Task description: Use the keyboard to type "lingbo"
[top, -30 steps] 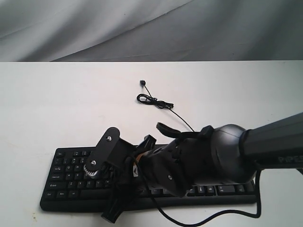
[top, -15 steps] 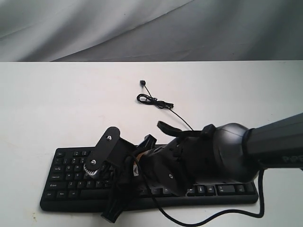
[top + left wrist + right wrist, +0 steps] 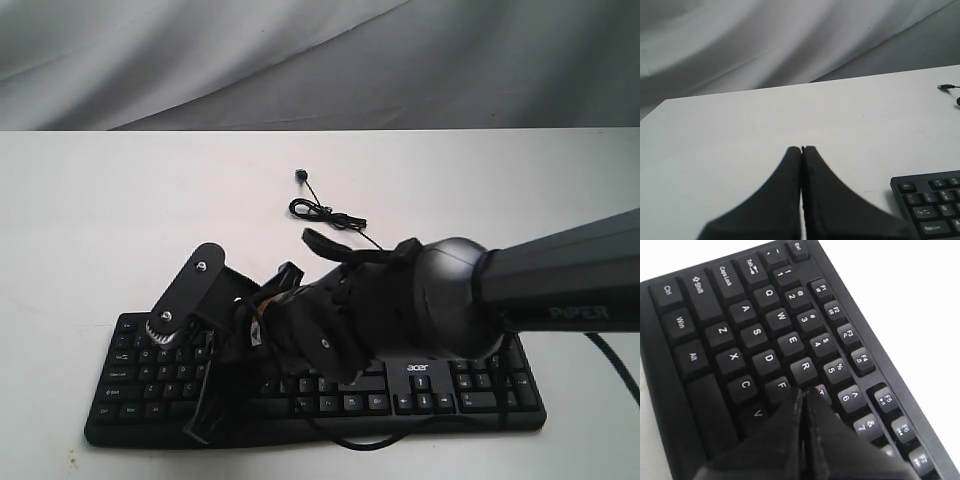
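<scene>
The black keyboard (image 3: 440, 385) with white legends and an "acer" logo (image 3: 417, 368) lies near the table's front edge. My right gripper (image 3: 208, 372) reaches across it to its left half. In the right wrist view its jaws are pressed together with nothing between them. Its tips (image 3: 803, 390) sit over the keys (image 3: 740, 330) between the F, R and T caps. My left gripper (image 3: 801, 148) is shut and empty over bare white table, apart from the keyboard's corner (image 3: 932, 202). I do not see it in the exterior view.
The keyboard's thin black cable (image 3: 325, 213) runs back across the white table (image 3: 100, 220), with a coiled part and a small plug end (image 3: 299, 176). A grey cloth backdrop (image 3: 320, 60) hangs behind the table. The big black right arm (image 3: 520, 290) covers the keyboard's middle.
My right arm has shifted slightly left and up, keeping its shut gripper over the keyboard's left-hand letters. The acer logo and number pad are now uncovered.
</scene>
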Robot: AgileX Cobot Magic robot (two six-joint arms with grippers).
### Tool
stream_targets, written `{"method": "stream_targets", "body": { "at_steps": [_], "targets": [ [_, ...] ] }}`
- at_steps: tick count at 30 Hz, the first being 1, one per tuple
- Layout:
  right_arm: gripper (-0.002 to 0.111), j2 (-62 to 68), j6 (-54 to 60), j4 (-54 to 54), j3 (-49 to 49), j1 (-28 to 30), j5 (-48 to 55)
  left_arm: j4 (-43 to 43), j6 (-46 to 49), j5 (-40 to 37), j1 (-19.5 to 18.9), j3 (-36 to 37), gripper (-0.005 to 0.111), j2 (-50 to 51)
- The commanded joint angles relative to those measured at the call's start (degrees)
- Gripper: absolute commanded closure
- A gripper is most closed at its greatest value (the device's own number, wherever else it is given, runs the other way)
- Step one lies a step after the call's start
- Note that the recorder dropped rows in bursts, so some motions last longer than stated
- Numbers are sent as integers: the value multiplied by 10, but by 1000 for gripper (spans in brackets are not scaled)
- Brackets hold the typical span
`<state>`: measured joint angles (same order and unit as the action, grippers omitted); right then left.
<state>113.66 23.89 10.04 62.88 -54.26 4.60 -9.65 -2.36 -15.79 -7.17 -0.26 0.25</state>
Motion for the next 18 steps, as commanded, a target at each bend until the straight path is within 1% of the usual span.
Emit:
{"method": "stream_targets", "body": {
  "at_steps": [1, 18],
  "targets": [
    [108, 15, 1, -11, 12, 2, -10, 1, -3, 6, 4, 3, 107, -2],
    [108, 35, 1, -11, 17, 2, 5, 1, -3, 6, 4, 3, 107, -2]
  ]
}}
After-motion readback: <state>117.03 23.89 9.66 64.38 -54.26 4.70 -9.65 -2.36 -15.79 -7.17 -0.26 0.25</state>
